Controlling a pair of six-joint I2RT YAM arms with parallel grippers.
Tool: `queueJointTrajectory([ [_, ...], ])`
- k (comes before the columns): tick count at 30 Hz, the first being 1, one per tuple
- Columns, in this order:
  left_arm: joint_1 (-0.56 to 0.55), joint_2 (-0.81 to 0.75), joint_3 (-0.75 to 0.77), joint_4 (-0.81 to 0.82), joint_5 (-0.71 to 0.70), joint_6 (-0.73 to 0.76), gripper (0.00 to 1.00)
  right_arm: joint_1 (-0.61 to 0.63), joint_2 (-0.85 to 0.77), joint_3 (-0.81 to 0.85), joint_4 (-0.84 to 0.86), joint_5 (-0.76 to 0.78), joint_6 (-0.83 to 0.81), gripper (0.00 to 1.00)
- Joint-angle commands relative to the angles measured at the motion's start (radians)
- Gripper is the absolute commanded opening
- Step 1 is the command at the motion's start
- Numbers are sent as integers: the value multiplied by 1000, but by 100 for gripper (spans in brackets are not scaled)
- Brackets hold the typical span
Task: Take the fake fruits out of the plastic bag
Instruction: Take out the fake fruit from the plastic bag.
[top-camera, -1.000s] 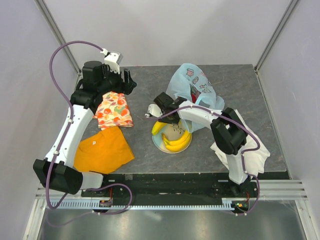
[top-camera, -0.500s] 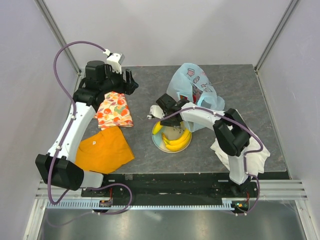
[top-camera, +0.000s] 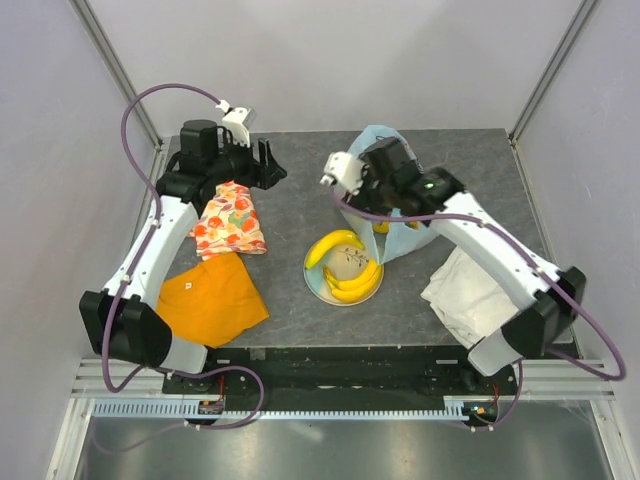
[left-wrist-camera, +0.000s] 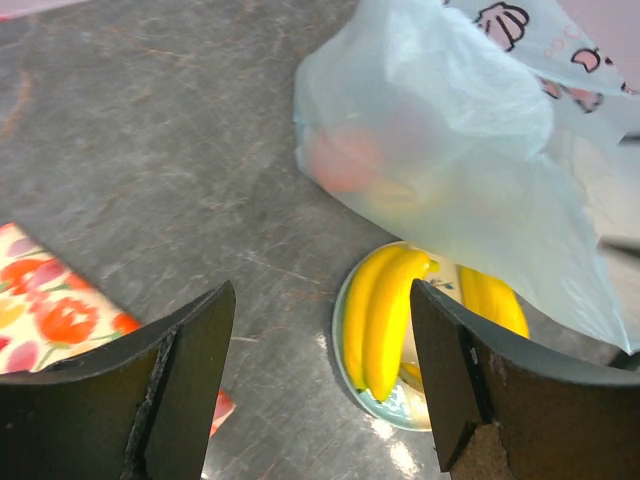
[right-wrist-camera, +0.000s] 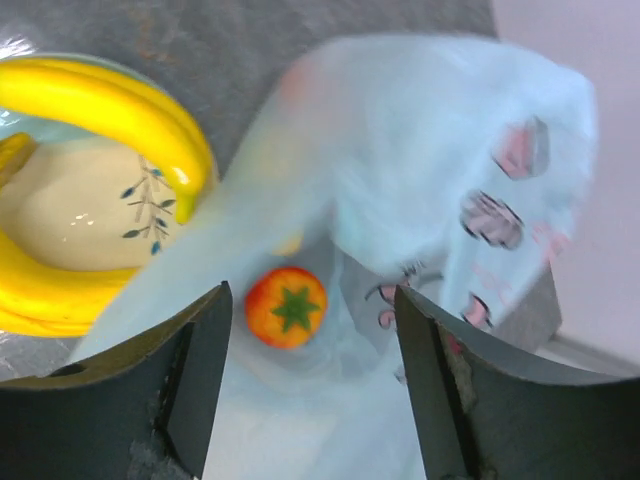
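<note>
The grey desk (top-camera: 300, 300) is carrying everything. A plain white cloth (top-camera: 470, 295) is lying crumpled at its right near side and an orange cloth (top-camera: 205, 300) is lying at its left near side. The plastic bag (top-camera: 400, 240) is slumping at the far middle of the desk, with its near edge draping over the far rim of a round plate (top-camera: 315, 280). A fruit-patterned cloth (top-camera: 228, 222) is lying folded just beyond the orange one. The left pincer (left-wrist-camera: 320, 300) is hovering over the far left of the desk with its fingers spread wide and nothing between them. The right pincer (right-wrist-camera: 310, 300) is hanging over the bag's mouth with its fingers likewise spread, gripping nothing. Yellow bananas (top-camera: 335, 245) are lying curved along the plate, some on its far side and some on its near side. A red fruit (left-wrist-camera: 340, 160) is showing as a blur through the bag's thin wall. A small orange fruit (right-wrist-camera: 286, 306) with a green star-shaped top is lying inside the bag, below the right pincer's gap.
</note>
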Motion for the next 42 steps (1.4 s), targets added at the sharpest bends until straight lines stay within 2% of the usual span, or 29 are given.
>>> queueJointTrajectory([
  [1, -20, 51, 54, 69, 256, -24, 78, -137, -93, 12, -14, -58, 106, 70],
  [4, -82, 104, 109, 43, 393, 77, 79, -196, -50, 0, -79, -40, 164, 65],
  [6, -143, 135, 149, 29, 415, 108, 81, -238, -49, -55, -80, -42, 183, 62],
  [10, -241, 247, 299, 26, 430, 132, 83, -281, -101, -195, -75, -28, 205, 61],
  [14, -364, 301, 372, -26, 348, 244, 83, -280, -177, -293, -112, -29, 264, 63],
  [20, -435, 287, 266, -48, 237, 441, 83, -288, -256, -402, -118, -32, 312, 71],
  [26, -461, 298, 165, -40, 147, 550, 83, -294, -291, -504, -152, -68, 367, 73],
  [28, -476, 311, 140, -19, 37, 562, 82, -294, -279, -487, -140, -63, 373, 73],
  [30, -482, 319, 130, -6, -23, 565, 64, -292, -253, -459, -76, -58, 373, 73],
  [31, -481, 318, 128, -8, -33, 567, 47, -294, -237, -423, -52, -43, 376, 73],
  [32, -481, 316, 127, -9, -40, 567, 2, -292, -201, -406, -28, -39, 373, 73],
  [42, -481, 218, 5, 50, -51, 510, 2, -292, 46, -367, 215, 20, 347, 78],
])
